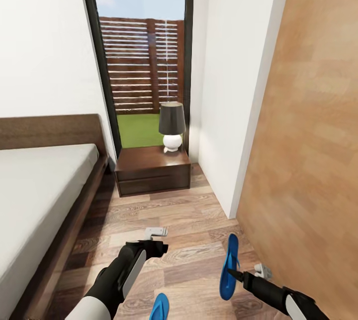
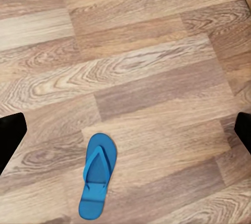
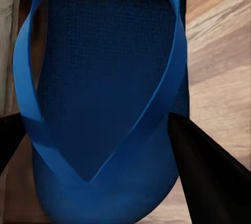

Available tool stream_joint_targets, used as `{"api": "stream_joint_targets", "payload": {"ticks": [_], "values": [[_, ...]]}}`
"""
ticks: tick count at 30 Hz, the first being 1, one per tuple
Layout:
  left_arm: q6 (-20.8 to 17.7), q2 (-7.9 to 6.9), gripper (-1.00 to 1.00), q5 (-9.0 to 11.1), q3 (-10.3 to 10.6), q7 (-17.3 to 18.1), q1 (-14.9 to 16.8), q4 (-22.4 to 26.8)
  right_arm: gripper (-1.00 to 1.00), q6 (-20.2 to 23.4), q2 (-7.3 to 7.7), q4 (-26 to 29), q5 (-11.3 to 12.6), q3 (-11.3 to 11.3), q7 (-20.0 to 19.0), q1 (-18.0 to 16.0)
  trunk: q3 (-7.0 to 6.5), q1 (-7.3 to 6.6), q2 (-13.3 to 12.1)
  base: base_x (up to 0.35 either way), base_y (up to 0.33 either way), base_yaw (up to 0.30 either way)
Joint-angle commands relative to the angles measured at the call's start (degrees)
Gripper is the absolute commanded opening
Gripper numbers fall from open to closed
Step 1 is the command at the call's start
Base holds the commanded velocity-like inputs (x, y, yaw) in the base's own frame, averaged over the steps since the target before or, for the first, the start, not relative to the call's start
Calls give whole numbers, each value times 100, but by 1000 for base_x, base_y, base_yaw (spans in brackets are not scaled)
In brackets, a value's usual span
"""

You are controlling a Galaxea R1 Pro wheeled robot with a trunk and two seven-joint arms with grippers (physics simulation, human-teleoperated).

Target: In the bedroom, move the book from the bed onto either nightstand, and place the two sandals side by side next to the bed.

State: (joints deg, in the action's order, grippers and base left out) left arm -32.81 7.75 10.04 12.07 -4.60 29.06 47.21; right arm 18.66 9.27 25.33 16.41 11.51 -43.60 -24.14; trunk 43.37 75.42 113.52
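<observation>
One blue sandal (image 1: 229, 266) hangs on edge above the wood floor with my right gripper (image 1: 233, 273) shut on it. Up close, the sandal's sole and straps (image 3: 104, 93) sit between the black fingers (image 3: 209, 182). The other sandal (image 1: 159, 308) lies flat on the floor near the bed (image 1: 40, 185), below my left gripper (image 1: 150, 248). That same sandal (image 2: 96, 175) shows beneath the left gripper's widely spread, empty fingers (image 2: 10, 135). A dark nightstand (image 1: 153, 168) stands beside the headboard. The book is out of view.
A lamp (image 1: 172, 133) with a dark shade and white base stands on the nightstand's right half. A tall window (image 1: 141, 61) rises behind it. A white wall (image 1: 233, 86) and a wood-panelled wall (image 1: 308, 151) close the right side, leaving a narrow floor strip (image 1: 184, 220).
</observation>
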Motion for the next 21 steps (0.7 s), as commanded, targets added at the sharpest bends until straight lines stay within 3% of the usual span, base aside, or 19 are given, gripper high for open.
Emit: {"api": "stream_joint_targets", "payload": {"ticks": [1, 21], "values": [[-24, -2, 100, 59, 15, -49, 3, 8, -100, 50, 5, -4, 43, 21, -60, -3, 24, 22, 44, 0, 0, 0], [-24, -9, 100, 52, 15, -50, 3, 8, -100, 9, 1, 54, 2, 20, -100, -3, 383, 461, 846, 0, 0, 0]]}}
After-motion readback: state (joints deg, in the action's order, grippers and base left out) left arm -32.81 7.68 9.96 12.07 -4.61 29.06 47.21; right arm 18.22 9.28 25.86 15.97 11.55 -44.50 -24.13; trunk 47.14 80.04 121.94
